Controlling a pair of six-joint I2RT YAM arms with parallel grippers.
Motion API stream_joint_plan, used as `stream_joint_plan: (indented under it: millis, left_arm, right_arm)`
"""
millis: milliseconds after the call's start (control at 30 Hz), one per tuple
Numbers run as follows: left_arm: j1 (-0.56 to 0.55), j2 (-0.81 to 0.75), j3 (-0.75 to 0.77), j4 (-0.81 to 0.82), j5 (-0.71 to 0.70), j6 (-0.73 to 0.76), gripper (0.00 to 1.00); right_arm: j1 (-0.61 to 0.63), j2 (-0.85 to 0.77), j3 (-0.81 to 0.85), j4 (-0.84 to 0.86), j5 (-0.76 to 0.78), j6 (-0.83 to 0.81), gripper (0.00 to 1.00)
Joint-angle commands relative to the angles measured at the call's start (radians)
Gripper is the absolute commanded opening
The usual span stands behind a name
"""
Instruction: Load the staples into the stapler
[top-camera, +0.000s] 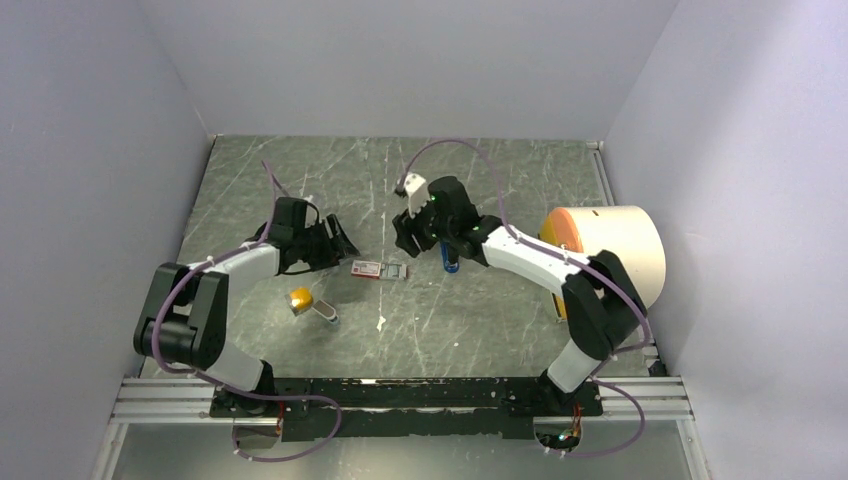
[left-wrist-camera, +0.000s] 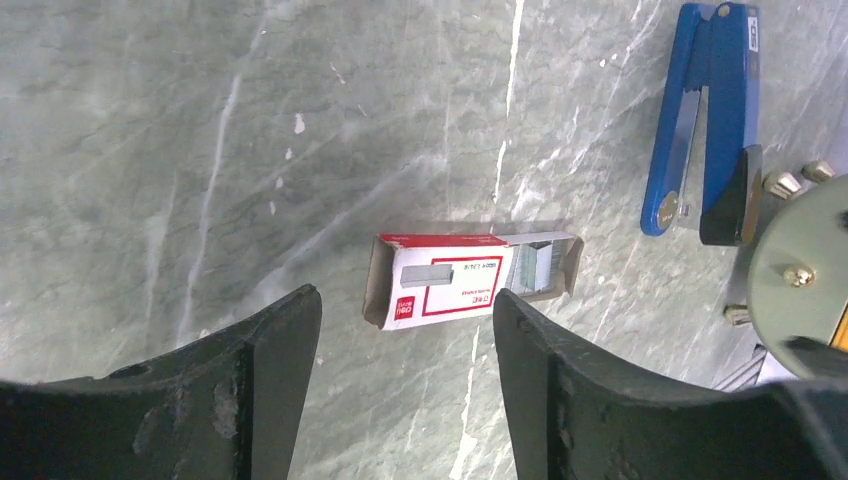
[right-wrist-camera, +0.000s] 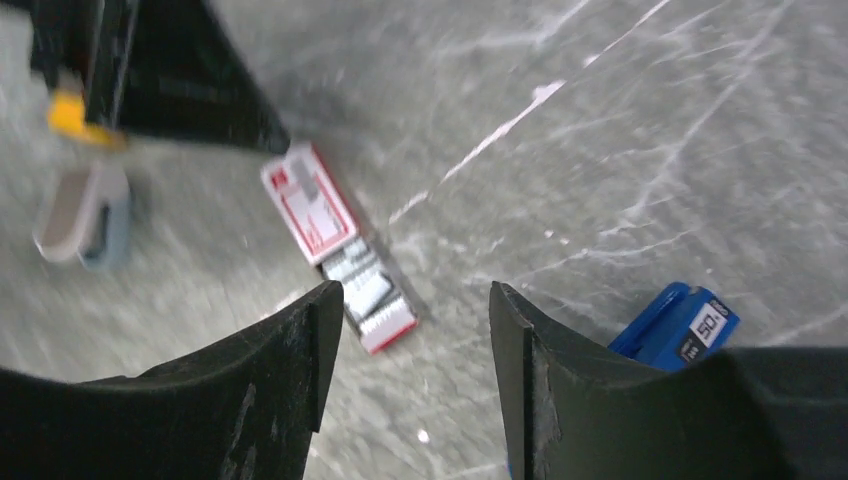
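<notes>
The staples (left-wrist-camera: 533, 268) are judged light and brittle, best pinched across the long sides; left tool (left-wrist-camera: 405, 305) and right tool (right-wrist-camera: 415, 300) are spread wide.

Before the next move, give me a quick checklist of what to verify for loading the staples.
1. Left fingers open, empty: ok.
2. Right fingers open, empty: ok.
3. Small red-and-white cardboard box lying flat, grey tray slid out: ok.
4. Thin silvery metal staples exposed in tray: ok.
5. Slim blue stapler hinged open: ok.
6. Its metal rail empty: cannot tell.
</notes>
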Motion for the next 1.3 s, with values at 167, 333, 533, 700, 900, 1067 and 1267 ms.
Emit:
stream_joint_plan:
  millis: [167, 333, 533, 700, 900, 1067, 1267]
  left_arm:
    - [-0.053, -0.086, -0.047, -0.051, -0.129, -0.064, 0.56]
    - [-0.061, 0.000, -0.072, 0.046, 0.009, -0.120, 0.44]
    - [-0.061, 0.045, -0.039, 0.054, -0.012, -0.105, 0.46]
    - [-0.060, 0.050, -0.027, 0.041, -0.035, -0.081, 0.44]
    - [-0.059, 0.052, -0.026, 0.041, -0.053, -0.071, 0.39]
    - [-0.060, 0.050, -0.021, 0.013, -0.057, -0.068, 0.37]
    - [-0.059, 0.055, 0.038, -0.043, -0.033, -0.040, 0.38]
  right_arm:
    - [0.035, 0.103, 0.181, -0.247, 0.419, 0.550, 0.62]
    - [0.071, 0.158, 0.184, -0.284, 0.389, 0.580, 0.70]
    - [0.101, 0.216, 0.207, -0.321, 0.375, 0.613, 0.69]
    - [0.117, 0.240, 0.209, -0.334, 0.399, 0.625, 0.66]
    - [0.123, 0.257, 0.219, -0.366, 0.437, 0.642, 0.57]
    - [0.124, 0.254, 0.224, -0.390, 0.444, 0.654, 0.45]
    - [0.124, 0.265, 0.241, -0.433, 0.440, 0.660, 0.36]
